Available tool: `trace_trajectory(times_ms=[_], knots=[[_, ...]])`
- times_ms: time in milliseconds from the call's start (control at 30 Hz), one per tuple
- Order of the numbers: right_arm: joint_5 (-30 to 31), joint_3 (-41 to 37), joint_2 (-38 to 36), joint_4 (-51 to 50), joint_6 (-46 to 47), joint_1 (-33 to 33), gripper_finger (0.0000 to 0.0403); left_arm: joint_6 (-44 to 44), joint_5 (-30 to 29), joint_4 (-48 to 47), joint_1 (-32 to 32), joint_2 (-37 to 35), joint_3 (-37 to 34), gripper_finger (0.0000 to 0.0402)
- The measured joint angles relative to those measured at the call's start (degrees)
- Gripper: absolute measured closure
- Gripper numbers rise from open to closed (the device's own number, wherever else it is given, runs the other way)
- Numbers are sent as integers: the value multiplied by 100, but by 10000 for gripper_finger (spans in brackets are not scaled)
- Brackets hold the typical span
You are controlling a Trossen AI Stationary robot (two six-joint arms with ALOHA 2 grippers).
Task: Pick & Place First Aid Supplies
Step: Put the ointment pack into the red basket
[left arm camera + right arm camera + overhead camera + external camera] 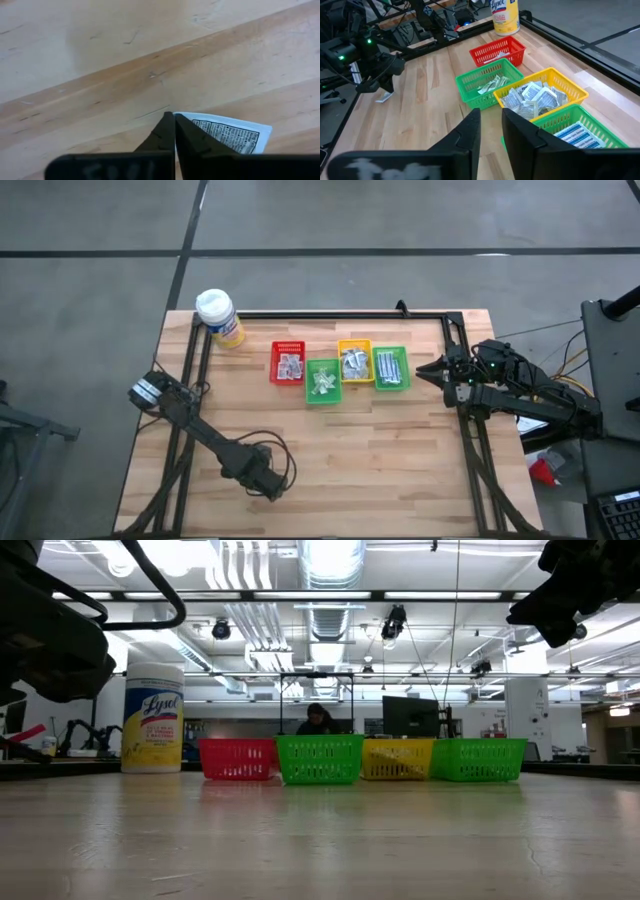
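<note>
The left gripper [174, 117] is clamped on a corner of a white packet [231, 133] low over the table [400, 470], well apart from the bins [340, 370]. So thin a hold may slip during lifting. The right gripper [491, 117] waits beside the bins, jaws parted, empty.

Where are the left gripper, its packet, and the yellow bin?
left gripper [173, 116], left wrist view, at the shut fingertips.
packet [235, 132], left wrist view, on its printed face.
yellow bin [572, 84], right wrist view, on its rim.

Bright, even shop light from overhead.
Ceiling tubes [330, 560] glared white; the surface [320, 840] shone, its near edge blurred.
</note>
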Motion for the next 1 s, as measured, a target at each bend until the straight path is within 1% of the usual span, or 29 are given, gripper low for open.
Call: trace_trajectory(times_ms=[200,333,433,567,800,1000], knots=[[2,0,2,1,0,0,319,2,-15,-31,0,4,10,401],[1,0,1,1,-1,0,321,0,-31,-123,0,7,53,401],[0,0,0,1,0,-1,327,-97,-46,-491,2,11,140,401],[1,0,0,1,0,1,333,-170,-138,-1210,26,17,173,401],[0,0,1,1,-1,0,330,-343,-151,-1496,26,22,199,401],[2,0,0,1,-2,1,321,-384,-224,-1937,26,43,457,401]])
